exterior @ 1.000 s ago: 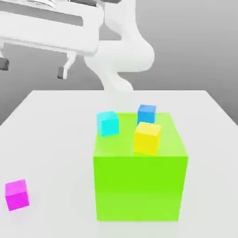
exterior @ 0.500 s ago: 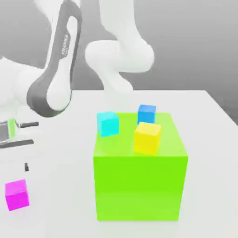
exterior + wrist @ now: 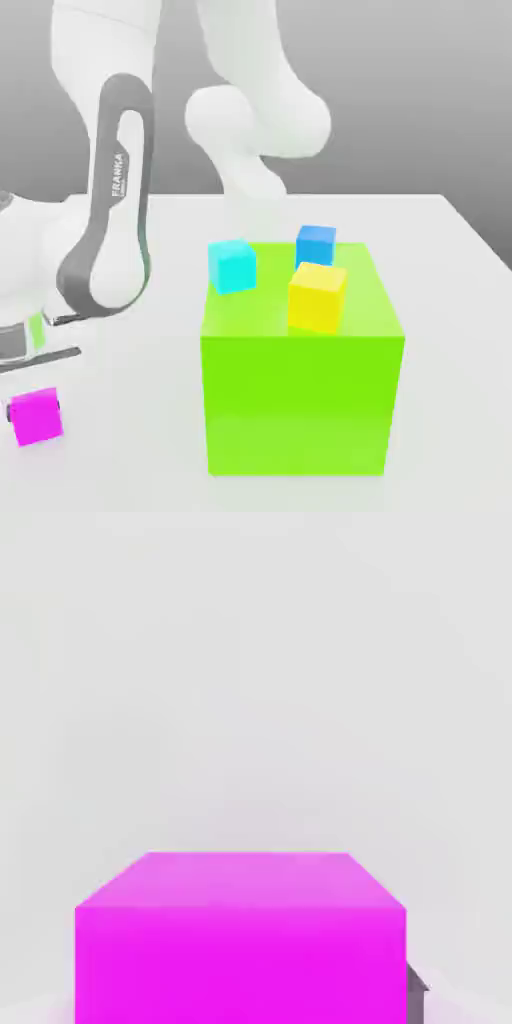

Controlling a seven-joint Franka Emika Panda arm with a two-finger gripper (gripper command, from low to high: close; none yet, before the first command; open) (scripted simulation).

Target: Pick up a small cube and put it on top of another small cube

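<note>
The white tabletop (image 3: 440, 260) spreads wide beneath me, and my white and grey arm (image 3: 110, 230) bends down over it toward the exterior view's left. The biggest thing on the tabletop is the lime-green cube (image 3: 300, 395), standing near the middle, well apart from where I work. Three small cubes show around its top: a yellow cube (image 3: 317, 297) rests on its upper face toward the exterior view's right, a cyan cube (image 3: 232, 265) sits at its far left edge, and a blue cube (image 3: 315, 244) shows at its far edge, just behind the yellow one. Whether the cyan and blue ones rest on the green top or stand behind it I cannot tell.

The small magenta cube (image 3: 37, 416) lies on the tabletop at the exterior view's lower left, far from the green cube. My claw (image 3: 36, 412) is down around it, dark fingertips (image 3: 60, 404) pressed against its opposite sides, clenched on the magenta cube (image 3: 240, 937), which is on the tabletop.
</note>
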